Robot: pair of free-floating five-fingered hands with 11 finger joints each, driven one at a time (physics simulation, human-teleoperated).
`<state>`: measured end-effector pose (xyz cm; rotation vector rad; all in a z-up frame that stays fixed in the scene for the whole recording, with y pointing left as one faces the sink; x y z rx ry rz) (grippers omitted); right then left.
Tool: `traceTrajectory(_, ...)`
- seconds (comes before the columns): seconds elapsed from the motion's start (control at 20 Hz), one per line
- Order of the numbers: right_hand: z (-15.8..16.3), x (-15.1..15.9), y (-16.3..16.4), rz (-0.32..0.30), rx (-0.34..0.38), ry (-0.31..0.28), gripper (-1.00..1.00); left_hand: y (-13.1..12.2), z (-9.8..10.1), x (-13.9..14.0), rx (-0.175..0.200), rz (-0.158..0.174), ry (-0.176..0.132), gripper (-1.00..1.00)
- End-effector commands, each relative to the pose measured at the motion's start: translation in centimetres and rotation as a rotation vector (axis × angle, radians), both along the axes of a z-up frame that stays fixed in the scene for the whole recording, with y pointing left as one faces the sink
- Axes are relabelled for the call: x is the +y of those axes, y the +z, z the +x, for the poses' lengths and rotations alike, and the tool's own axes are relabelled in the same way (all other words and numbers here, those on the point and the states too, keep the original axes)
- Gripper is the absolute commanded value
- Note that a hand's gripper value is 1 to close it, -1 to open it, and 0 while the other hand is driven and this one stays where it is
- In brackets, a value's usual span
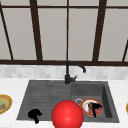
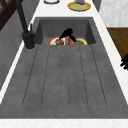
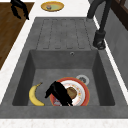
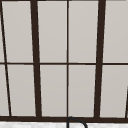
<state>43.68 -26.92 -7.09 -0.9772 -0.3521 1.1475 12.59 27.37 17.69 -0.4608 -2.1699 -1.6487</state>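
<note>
Two black hands hang over a dark grey stone-look sink [image 3: 65, 32] set into a pale marble-patterned counter [image 1: 10, 85]. The right hand [image 3: 58, 93] reaches down into the deep basin, fingers curled at the near edge of a round white plate with an orange-red rim [image 3: 81, 96]; whether they actually pinch the rim I cannot tell. On that plate lies a brown round piece of food [image 3: 72, 92], and a yellow banana [image 3: 33, 95] rests on the basin floor just beside the plate. The left hand [image 1: 34, 114] hovers at the front edge of the ribbed draining board, fingers loosely bent and holding nothing. A black curved tap [image 1: 71, 72] stands behind the sink, before a dark-framed window [image 4: 67, 62]. A yellow bowl [image 1: 3, 103] sits on the counter to the left, and a large red ball [image 1: 67, 115] shows in front of the sink.
</note>
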Motion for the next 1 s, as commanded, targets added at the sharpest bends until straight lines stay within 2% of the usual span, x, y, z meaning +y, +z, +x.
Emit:
traceTrajectory(0.0,0.0,1.5,0.1,0.106,0.045,0.017,-1.0,0.0,0.0,0.0,0.0,0.0,0.0,0.0)
traceTrajectory(0.05,0.0,1.9,0.1,0.113,0.051,0.019,-1.0,0.0,0.0,0.0,0.0,0.0,0.0,0.0)
traceTrajectory(0.1,0.3,2.3,-0.3,0.113,0.059,0.014,1.0,0.0,0.0,0.0,0.0,0.0,0.0,0.0)
traceTrajectory(0.2,0.2,2.6,-0.5,0.09,0.067,0.037,1.0,0.0,0.0,0.0,0.0,0.0,0.0,0.0)
traceTrajectory(0.35,-2.4,0.8,0.2,0.083,-0.027,0.042,1.0,0.0,0.0,0.0,0.0,0.0,0.0,0.0)
traceTrajectory(0.5,-3.3,0.0,0.8,0.132,-0.122,0.057,1.0,0.0,0.0,0.0,0.0,0.0,0.0,0.0)
traceTrajectory(0.55,-3.6,-0.1,1.3,0.154,-0.149,0.045,1.0,0.0,0.0,0.0,0.0,0.0,0.0,0.0)
traceTrajectory(0.65,-3.5,-0.4,3.2,0.159,-0.152,0.033,1.0,0.0,0.0,0.0,0.0,0.0,0.0,0.0)
traceTrajectory(0.95,-4.4,-0.6,6.2,0.169,-0.121,0.033,1.0,0.0,0.0,0.0,0.0,0.0,0.0,0.0)
